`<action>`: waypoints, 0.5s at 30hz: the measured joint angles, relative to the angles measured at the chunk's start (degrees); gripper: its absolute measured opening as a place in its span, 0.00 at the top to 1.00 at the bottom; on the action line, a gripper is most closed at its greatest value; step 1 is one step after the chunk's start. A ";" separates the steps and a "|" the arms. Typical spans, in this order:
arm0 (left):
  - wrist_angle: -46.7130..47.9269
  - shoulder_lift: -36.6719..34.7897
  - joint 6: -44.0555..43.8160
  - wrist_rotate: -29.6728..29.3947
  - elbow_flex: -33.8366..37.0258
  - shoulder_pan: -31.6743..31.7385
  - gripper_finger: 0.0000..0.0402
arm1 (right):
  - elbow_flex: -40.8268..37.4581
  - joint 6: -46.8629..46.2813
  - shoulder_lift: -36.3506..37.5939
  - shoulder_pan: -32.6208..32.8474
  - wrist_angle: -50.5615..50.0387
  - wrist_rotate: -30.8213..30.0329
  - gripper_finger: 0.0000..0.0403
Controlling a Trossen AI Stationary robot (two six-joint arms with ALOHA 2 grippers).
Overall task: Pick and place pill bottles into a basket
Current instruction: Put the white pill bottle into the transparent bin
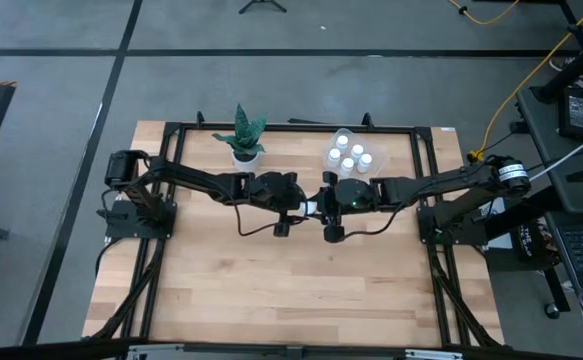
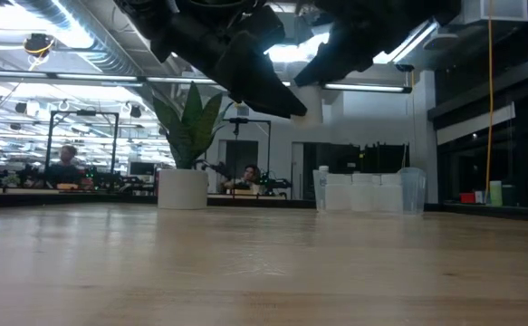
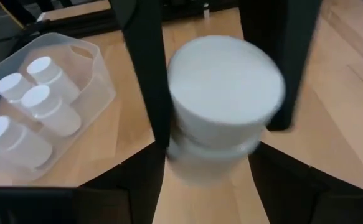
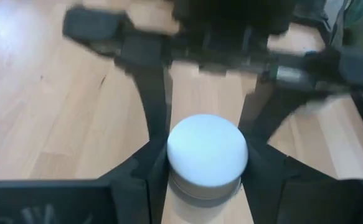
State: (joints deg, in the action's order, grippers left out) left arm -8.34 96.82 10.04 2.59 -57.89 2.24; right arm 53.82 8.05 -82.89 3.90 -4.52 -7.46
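One white pill bottle (image 3: 221, 93) with a white cap is up in the air over the table's middle, between both grippers; it also shows in the right wrist view (image 4: 207, 152). My left gripper (image 1: 306, 206) and my right gripper (image 1: 329, 205) meet there, fingertips toward each other, the right one shut on the bottle, the left one still part open around it. Both are well above the tabletop in the low view, where the bottle shows between them. The clear basket (image 1: 349, 155) stands at the far side with several bottles (image 3: 41, 102) upright in it. My left gripper has the bottle's lower body (image 3: 212, 165) between its two fingers, coming from the table's left side. The bottle is upright, cap up, clear of the table. My right gripper pinches the bottle's body just under the cap (image 4: 197, 186) between its two fingers (image 4: 153, 168), coming from the table's right side. In the left wrist view its fingers (image 3: 145, 74) stand on either side of the cap. The bottle is upright and lifted clear.
A white pot with a green plant (image 1: 243, 148) stands at the far side, left of the basket. Bare wooden tabletop (image 1: 291, 290) lies between the grippers and the near edge. People sit at desks in the room beyond the table (image 2: 64, 167).
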 joint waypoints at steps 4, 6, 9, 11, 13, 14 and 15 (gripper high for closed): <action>3.18 -1.49 0.03 -0.27 -0.04 0.00 0.45 | 0.00 0.18 0.00 -0.04 -1.12 -0.21 0.61; 4.41 -1.99 -0.02 -0.18 -0.02 -0.02 0.45 | 0.00 0.18 0.00 -0.04 -1.66 -0.23 0.62; 5.95 -2.74 0.14 0.27 -0.02 -0.01 0.44 | 0.00 0.06 0.00 -0.09 -2.48 -0.27 0.62; 7.40 -3.16 0.16 -0.35 -0.02 -0.02 0.44 | 0.00 -0.03 0.00 -0.08 -3.53 -0.27 0.62; 9.03 -3.67 0.16 -1.46 -0.02 -0.02 0.45 | -0.02 -0.02 0.00 -0.07 -4.24 -0.35 0.62; 9.53 -3.91 0.19 -1.53 -0.02 -0.02 0.46 | -0.02 0.01 0.00 -0.09 -4.34 -0.89 0.62; 10.44 -4.21 0.36 -1.55 -0.02 -0.02 0.46 | -0.02 0.11 0.00 -0.09 -4.37 -1.54 0.62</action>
State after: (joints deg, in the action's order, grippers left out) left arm 2.10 92.61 10.39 1.04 -57.91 2.22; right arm 53.80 8.15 -82.89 3.81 -8.89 -9.00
